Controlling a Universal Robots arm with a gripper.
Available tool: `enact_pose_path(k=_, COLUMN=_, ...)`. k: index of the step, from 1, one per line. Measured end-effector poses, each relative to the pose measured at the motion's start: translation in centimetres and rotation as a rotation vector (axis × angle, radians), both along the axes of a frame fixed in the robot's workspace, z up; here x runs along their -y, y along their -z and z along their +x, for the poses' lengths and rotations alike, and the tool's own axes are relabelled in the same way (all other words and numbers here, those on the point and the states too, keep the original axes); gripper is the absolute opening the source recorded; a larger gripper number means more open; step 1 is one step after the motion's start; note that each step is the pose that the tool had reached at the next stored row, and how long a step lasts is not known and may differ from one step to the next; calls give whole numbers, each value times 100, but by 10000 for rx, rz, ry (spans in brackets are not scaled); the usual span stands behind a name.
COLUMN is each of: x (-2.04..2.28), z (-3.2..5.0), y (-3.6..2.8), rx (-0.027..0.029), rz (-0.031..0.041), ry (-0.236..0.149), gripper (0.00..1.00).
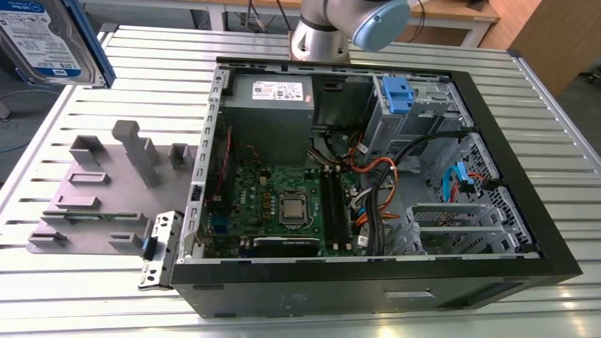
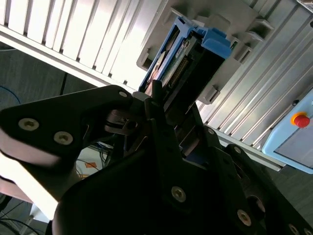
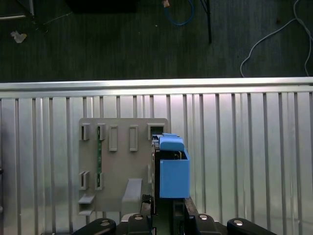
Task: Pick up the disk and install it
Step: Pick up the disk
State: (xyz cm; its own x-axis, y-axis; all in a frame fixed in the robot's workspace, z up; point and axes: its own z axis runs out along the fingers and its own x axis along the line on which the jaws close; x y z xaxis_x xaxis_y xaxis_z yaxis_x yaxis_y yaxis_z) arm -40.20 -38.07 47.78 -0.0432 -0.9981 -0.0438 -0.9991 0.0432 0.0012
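Observation:
The disk, a silver hard drive with a white-and-blue label in a blue carrier bracket, hangs high in the air at the exterior view's upper left, beyond the table's corner. In the second wrist view my gripper is shut on the disk, one dark finger on each flat side. The first wrist view has the disk edge-on, its blue bracket end pointing away from my gripper, above the grey holder plate.
An open computer case lies on the slatted metal table, with a blue-handled drive cage, a grey power supply and a motherboard inside. The grey holder plate lies beside the case. A red stop button is nearby.

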Motion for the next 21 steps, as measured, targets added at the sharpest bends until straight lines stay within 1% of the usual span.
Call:
enact_pose_path(k=3, x=0, z=0, y=-20, rx=0, rz=0, ry=1, gripper=35)
enact_pose_path(k=14, x=0, z=0, y=-29, rx=-1, rz=-1, ry=0, gripper=35)
enact_pose_path(k=21, x=0, z=0, y=-84, rx=0, rz=0, ry=0, gripper=35)
